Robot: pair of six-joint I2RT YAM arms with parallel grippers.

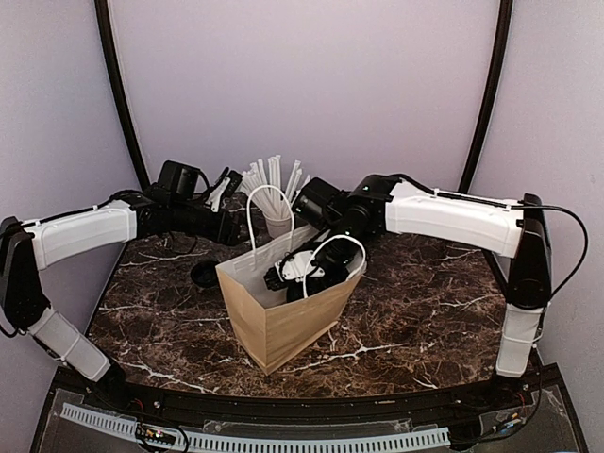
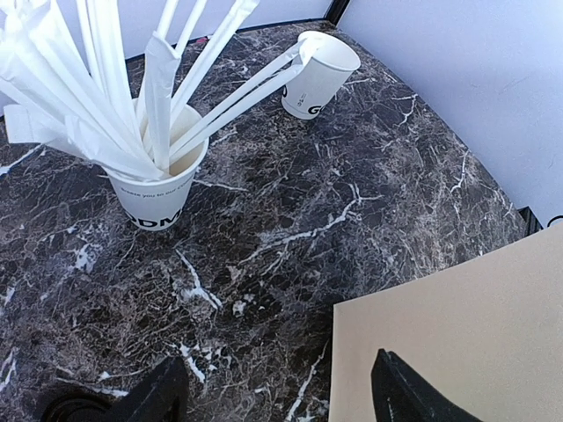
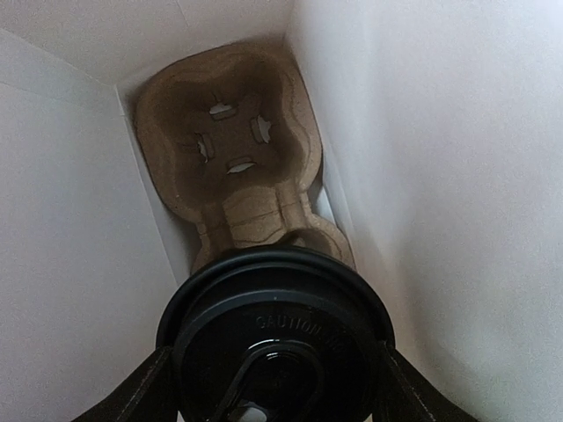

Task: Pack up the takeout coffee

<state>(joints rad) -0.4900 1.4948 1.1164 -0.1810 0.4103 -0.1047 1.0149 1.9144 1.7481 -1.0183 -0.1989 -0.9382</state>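
The takeout coffee shows in the right wrist view as its round black lid [image 3: 277, 338]; the white cup under it is hidden. My right gripper [image 3: 274, 387] is shut on it, one finger at each side of the lid, inside the brown paper bag [image 1: 283, 326]. It hangs over the near socket of a cardboard cup carrier [image 3: 229, 149] lying on the bag's floor. In the top view my right gripper [image 1: 300, 274] reaches down into the bag's mouth. My left gripper [image 2: 277, 396] is open and empty, high beside the bag's outer wall [image 2: 457, 334].
A white cup full of white straws [image 2: 154, 198] stands behind the bag, also in the top view [image 1: 276, 222]. An empty lidless white cup [image 2: 318, 79] stands farther back. A loose black lid [image 1: 204, 274] lies on the marble table left of the bag. White bag handles [image 1: 253, 217] stick up.
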